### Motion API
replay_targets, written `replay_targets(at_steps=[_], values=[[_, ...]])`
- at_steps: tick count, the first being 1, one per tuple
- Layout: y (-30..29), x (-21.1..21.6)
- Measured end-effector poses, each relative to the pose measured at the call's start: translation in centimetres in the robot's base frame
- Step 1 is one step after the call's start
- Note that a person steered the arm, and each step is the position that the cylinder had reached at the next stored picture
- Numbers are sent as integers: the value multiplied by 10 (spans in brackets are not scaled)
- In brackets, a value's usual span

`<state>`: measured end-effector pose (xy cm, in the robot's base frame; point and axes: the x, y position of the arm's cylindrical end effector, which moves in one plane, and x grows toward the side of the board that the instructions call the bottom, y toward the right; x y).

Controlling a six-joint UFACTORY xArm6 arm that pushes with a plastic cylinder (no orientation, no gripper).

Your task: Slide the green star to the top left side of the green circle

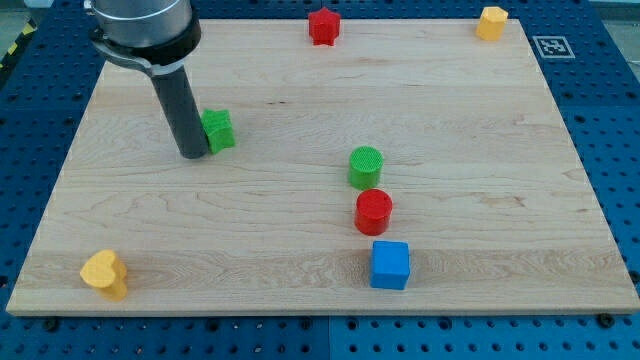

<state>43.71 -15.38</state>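
Note:
The green star lies on the wooden board at the view's upper left. My tip stands right against the star's left side, touching or nearly touching it. The green circle stands near the board's middle, well to the right of the star and a little lower. The rod rises from the tip to the arm's dark body at the view's top left.
A red circle sits just below the green circle, with a blue cube below that. A red star is at the top edge, a yellow hexagon at the top right corner, a yellow heart at the bottom left.

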Motion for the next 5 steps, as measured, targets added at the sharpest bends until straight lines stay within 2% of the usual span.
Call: replay_targets(at_steps=[3, 5], values=[[-25, -18], [-19, -30]])
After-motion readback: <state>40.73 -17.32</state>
